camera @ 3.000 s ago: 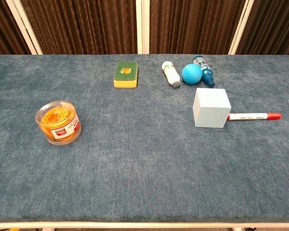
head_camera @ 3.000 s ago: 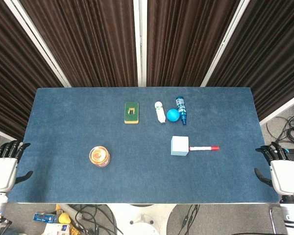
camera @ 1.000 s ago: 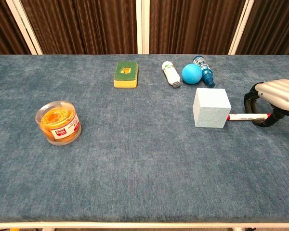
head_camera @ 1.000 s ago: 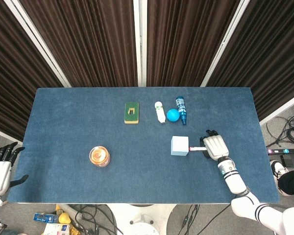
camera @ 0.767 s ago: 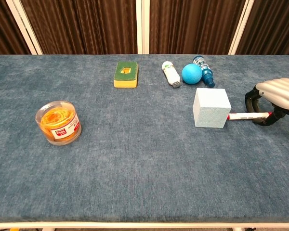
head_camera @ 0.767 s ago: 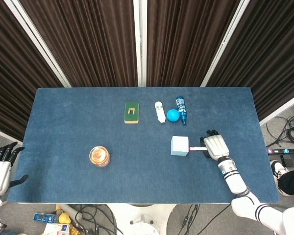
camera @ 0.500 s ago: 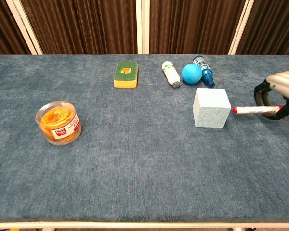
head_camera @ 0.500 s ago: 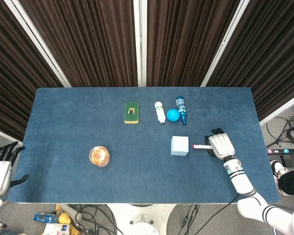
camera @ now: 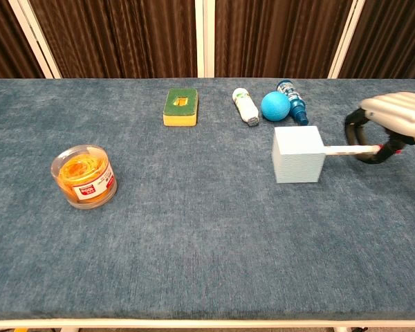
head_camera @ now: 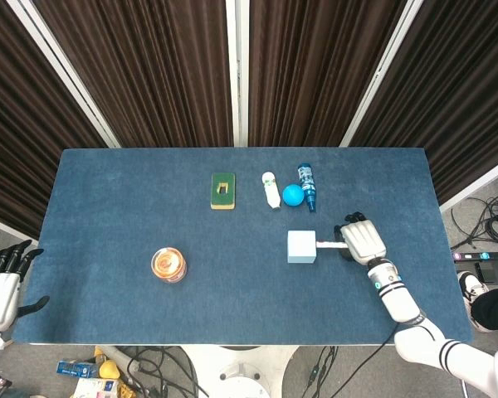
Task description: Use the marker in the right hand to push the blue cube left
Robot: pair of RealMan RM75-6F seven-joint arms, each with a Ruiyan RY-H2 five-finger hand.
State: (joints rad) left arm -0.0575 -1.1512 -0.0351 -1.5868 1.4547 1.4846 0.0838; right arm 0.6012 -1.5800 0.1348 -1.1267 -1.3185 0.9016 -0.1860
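The pale blue cube (head_camera: pixel 302 246) (camera: pixel 299 154) sits right of the table's middle. My right hand (head_camera: pixel 363 240) (camera: pixel 391 124) grips the white marker (head_camera: pixel 329 244) (camera: pixel 348 149) just right of the cube. The marker lies level, and its tip touches the cube's right face. My left hand (head_camera: pixel 4 284) hangs off the table's left front corner, holding nothing, fingers apart; the chest view does not show it.
Behind the cube lie a blue ball (head_camera: pixel 293 195) (camera: pixel 275 106), a blue bottle (head_camera: pixel 307 185) and a white tube (head_camera: pixel 270 190). A green-and-yellow sponge (head_camera: pixel 223 191) is further left. An orange-filled clear tub (head_camera: pixel 168 264) (camera: pixel 84 176) stands left front on the blue table (head_camera: pixel 108 207).
My right hand took hold of the marker, lifted it off the table, drew back, then pushed left. The marker tip now meets the cube, which has shifted slightly left.
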